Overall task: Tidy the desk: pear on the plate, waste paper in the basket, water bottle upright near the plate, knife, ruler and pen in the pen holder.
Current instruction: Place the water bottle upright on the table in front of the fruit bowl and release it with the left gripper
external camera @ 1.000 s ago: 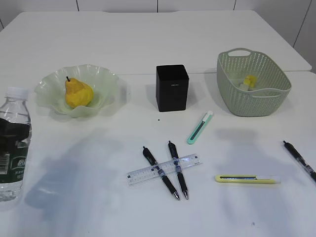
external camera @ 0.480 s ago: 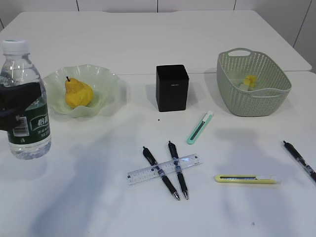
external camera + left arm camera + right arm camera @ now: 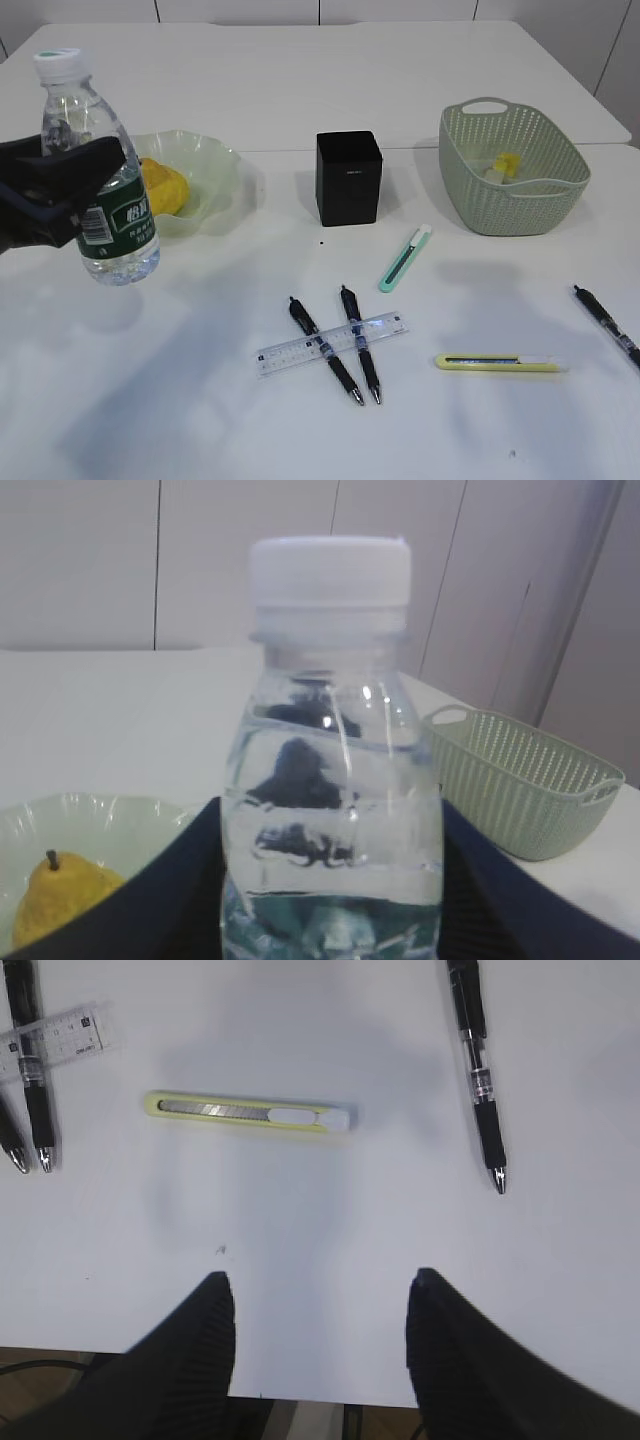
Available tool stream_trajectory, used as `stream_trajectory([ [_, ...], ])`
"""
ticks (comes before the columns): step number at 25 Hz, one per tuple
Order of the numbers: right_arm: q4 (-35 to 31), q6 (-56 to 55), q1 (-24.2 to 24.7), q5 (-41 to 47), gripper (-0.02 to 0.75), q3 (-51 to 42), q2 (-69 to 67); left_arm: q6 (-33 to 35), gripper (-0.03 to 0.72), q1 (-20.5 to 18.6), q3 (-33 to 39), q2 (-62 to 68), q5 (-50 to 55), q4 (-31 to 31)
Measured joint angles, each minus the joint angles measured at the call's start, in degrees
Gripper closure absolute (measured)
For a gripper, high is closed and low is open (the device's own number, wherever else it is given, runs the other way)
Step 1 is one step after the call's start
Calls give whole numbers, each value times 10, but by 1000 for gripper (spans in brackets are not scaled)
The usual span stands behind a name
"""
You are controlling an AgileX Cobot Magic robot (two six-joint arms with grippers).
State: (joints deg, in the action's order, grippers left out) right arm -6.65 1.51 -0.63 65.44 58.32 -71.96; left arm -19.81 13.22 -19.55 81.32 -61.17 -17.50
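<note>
I have the small clear plastic water bottle (image 3: pixel 97 180) with white cap and dark green label clamped in my left claw (image 3: pixel 60 190), the black fingers pressed on either side of the body at label height. The bottle hangs clear of the plain white counter (image 3: pixel 300 80), leaning slightly, cap uppermost, in front of the pale green glass plate with the ruffled rim (image 3: pixel 215 165). The yellow pear (image 3: pixel 165 190) already lies on that plate, partly hidden behind the bottle.

In the left wrist view the bottle (image 3: pixel 330 770) looks largely full of water, so I judge it fairly heavy for its size, with thin walls that give under pressure and a smooth, slippery skin. Holding it at the labelled middle seems right; the neck would likely let it swing.

My right claw (image 3: pixel 320 1330) stands open and empty above the counter edge, near a flat yellow utility knife (image 3: pixel 250 1115) and a black pen (image 3: pixel 478 1070).

Elsewhere, two black pens (image 3: pixel 340 345) lie across the clear plastic ruler (image 3: pixel 332 343), and a slim mint-green utility knife (image 3: pixel 404 258) lies near the matte black square pen holder (image 3: pixel 348 178). These are thin, stiff and low-lying, best pinched across their narrow width. The sage-green woven-look plastic basket (image 3: pixel 515 205) holds a yellow paper scrap (image 3: pixel 507 162).
</note>
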Motion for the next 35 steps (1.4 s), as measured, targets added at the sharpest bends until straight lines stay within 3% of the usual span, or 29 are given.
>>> stream_trajectory([
  [8, 0, 1, 0, 0, 328, 0, 0, 2, 314, 0, 0, 72, -6, -6],
  [13, 1, 1, 0, -2, 328, 0, 0, 53, 314, 0, -8, 100, -6, -25],
  [21, 11, 3, 0, -5, 328, 0, 0, 74, 316, 0, -78, 180, -8, -69],
  [35, 14, 3, 0, -6, 328, 0, 0, 76, 317, 0, -147, 312, -32, -75],
])
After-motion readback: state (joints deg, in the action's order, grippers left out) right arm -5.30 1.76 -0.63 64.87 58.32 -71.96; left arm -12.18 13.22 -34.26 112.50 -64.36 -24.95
